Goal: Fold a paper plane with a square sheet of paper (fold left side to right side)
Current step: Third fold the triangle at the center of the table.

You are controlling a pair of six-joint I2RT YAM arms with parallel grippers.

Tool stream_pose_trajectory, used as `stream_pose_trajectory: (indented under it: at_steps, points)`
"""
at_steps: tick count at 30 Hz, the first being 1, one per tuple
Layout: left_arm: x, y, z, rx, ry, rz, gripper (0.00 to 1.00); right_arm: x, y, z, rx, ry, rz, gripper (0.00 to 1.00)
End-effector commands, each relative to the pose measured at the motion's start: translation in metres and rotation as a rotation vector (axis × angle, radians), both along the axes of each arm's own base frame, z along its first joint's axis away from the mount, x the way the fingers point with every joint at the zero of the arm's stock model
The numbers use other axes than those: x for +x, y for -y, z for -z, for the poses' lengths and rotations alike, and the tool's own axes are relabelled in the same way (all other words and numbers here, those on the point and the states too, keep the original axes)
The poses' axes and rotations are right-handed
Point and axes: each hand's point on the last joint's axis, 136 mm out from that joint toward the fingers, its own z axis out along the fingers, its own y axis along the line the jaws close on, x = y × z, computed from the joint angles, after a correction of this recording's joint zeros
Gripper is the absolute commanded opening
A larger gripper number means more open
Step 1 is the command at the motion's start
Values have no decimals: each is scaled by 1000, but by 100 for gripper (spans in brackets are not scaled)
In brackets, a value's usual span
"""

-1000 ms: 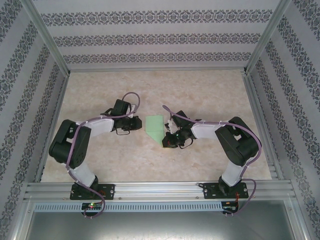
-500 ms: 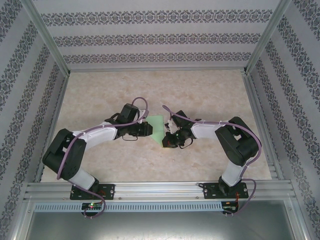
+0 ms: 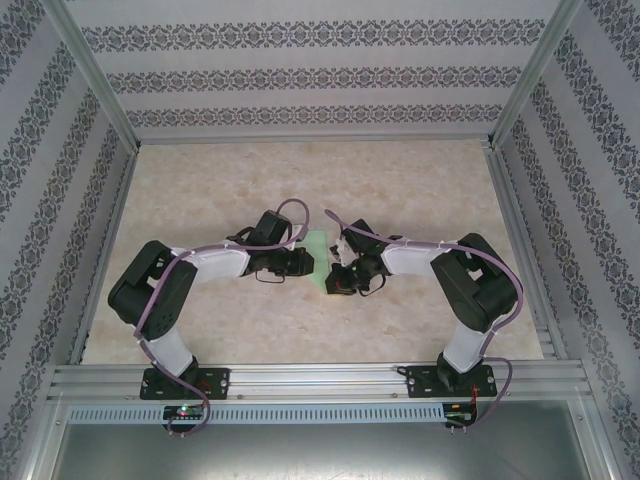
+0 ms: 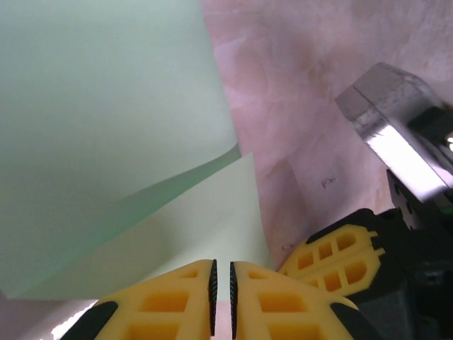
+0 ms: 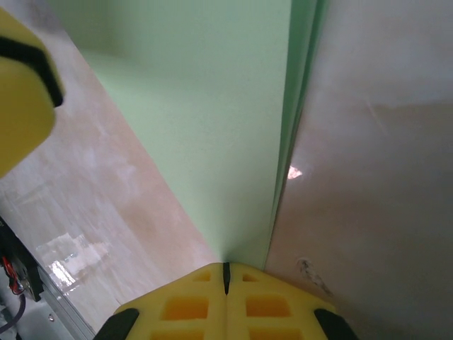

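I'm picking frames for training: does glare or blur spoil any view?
Top external: even light, sharp. Left wrist: glare on the metal bracket at right. Right wrist: glare patch on the table lower left, yellow finger blurred upper left, paper clear.

Your table [image 3: 420, 190] is pale like stone, with a shiny metal rail [image 3: 320, 378] at 6 o'clock. Walls [image 3: 320, 75] with grey flower stripes stand at 9, 12 and 3 o'clock.

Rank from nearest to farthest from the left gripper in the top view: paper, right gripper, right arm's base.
1. paper, at the tips of the left gripper.
2. right gripper, just beyond, on the paper's right.
3. right arm's base, on the rail at the bottom, right of centre.
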Motion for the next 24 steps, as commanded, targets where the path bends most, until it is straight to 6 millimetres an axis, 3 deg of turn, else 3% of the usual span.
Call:
stream_pose_trajectory:
  at_steps: [1,13,19,24]
  points:
    - [6,11,2,-13,9,12,16,-7,22,20,-135,-23,12,0]
    - [5,-2,40,90,-42,-26,15,-8,18,7,-99,0,4,0]
    - [2,-5,42,101,-48,-26,15,-5,17,-22,-55,56,8,0]
    - [1,-5,40,98,-44,-24,15,3,0,-41,41,77,22,0]
